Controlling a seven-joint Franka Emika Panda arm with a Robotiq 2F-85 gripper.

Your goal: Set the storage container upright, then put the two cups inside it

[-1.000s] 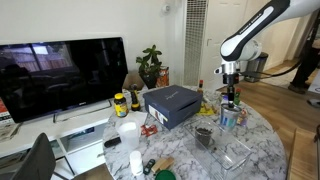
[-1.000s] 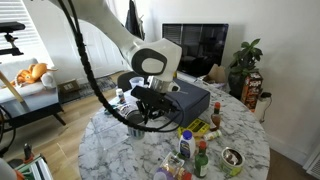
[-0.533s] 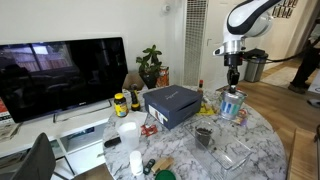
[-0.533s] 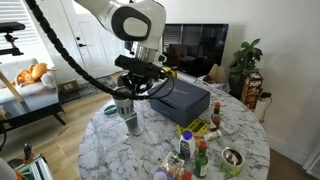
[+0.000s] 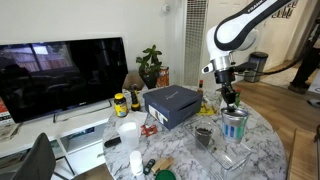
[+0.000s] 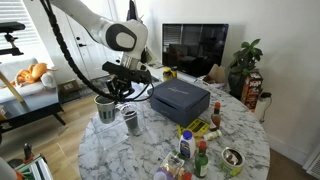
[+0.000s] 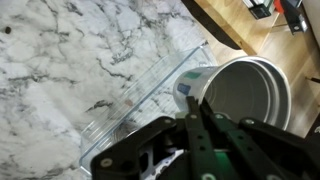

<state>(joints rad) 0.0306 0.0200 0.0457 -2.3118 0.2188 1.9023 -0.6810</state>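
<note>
One tin cup [image 5: 234, 127] — tool [image 5: 231, 108] gripping it.

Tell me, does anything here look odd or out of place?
Only the metal cup: it hangs in the air, pinched at its rim by the gripper, close by the clear container on the marble top.

Bright, even daylight; reflections on TV [image 5: 60, 72]; wrist view soft, foreground blurred.

The arm [image 5: 245, 20] is made of rounded, glossy white links with black bands at the joints, a thick black cable [image 6: 68, 55] runs alongside it, and it ends in a matte black gripper [image 7: 197, 110] with slim, flat-sided fingers [image 7: 190, 128].
</note>
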